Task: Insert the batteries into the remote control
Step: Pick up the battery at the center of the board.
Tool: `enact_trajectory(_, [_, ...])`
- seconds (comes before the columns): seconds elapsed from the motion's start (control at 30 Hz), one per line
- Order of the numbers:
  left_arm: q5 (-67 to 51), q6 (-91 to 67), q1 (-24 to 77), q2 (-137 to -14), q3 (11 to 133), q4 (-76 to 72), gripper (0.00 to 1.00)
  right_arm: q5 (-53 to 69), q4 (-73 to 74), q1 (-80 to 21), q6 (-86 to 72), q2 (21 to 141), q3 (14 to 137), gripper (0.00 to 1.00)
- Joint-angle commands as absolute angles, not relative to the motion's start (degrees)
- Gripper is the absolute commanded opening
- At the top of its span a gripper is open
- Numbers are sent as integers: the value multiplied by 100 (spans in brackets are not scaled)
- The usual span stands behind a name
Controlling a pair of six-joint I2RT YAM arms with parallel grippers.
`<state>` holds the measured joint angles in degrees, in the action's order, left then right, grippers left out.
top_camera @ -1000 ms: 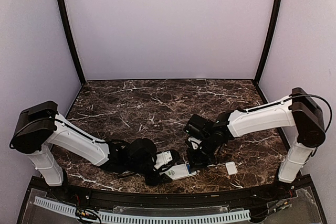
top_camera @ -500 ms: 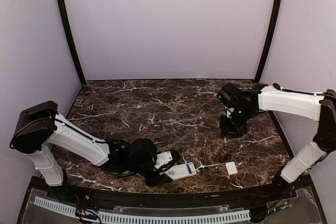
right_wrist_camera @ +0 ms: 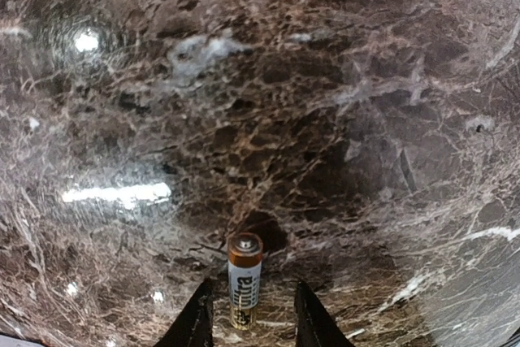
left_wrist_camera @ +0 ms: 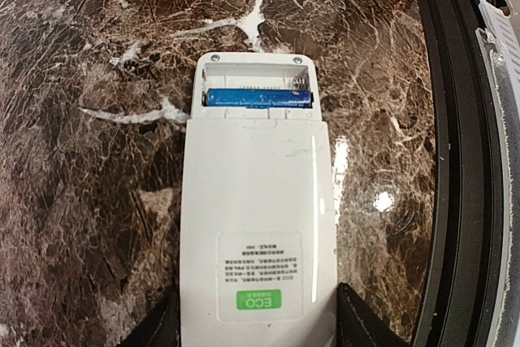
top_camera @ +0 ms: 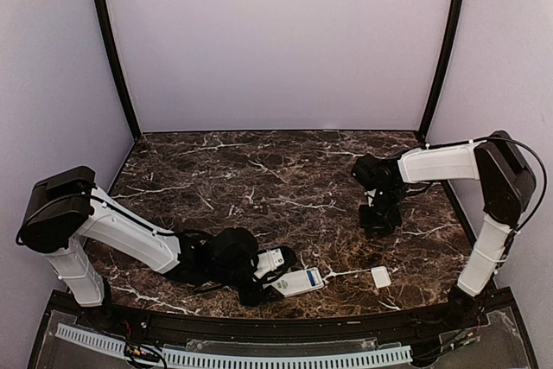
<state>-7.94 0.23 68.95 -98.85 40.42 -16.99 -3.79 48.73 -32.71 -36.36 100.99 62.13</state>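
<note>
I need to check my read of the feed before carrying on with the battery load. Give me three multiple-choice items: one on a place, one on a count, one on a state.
1. Where does the loose white cover lie?
A. On the table beside the remote control.
B. Clipped onto the remote control.
C. Against the back wall.

2. How many batteries sit in the remote control's open bay?
A. None.
B. One.
C. Two.

3. How does the right end effector stand?
A. Shut and empty.
B. Open, with a copper-topped battery between its fingers.
C. Shut on the cover.

Key:
1 A: the top view shows it lying apart from the remote control.
2 B: the left wrist view shows a single blue battery in the bay.
3 B: the right wrist view shows gaps on either side of the battery.
</note>
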Motion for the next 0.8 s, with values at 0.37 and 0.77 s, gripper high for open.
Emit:
enact_trajectory(0.37, [-985, -62, 6926, -10255, 3919, -725, 14, 217, 4406, -3199, -3344, 10245, 6038, 0])
enact_trajectory(0.77, [-954, -62, 6926, -10265, 3928, -721, 14, 973, 4676, -4042, -2805, 9074, 6248, 0])
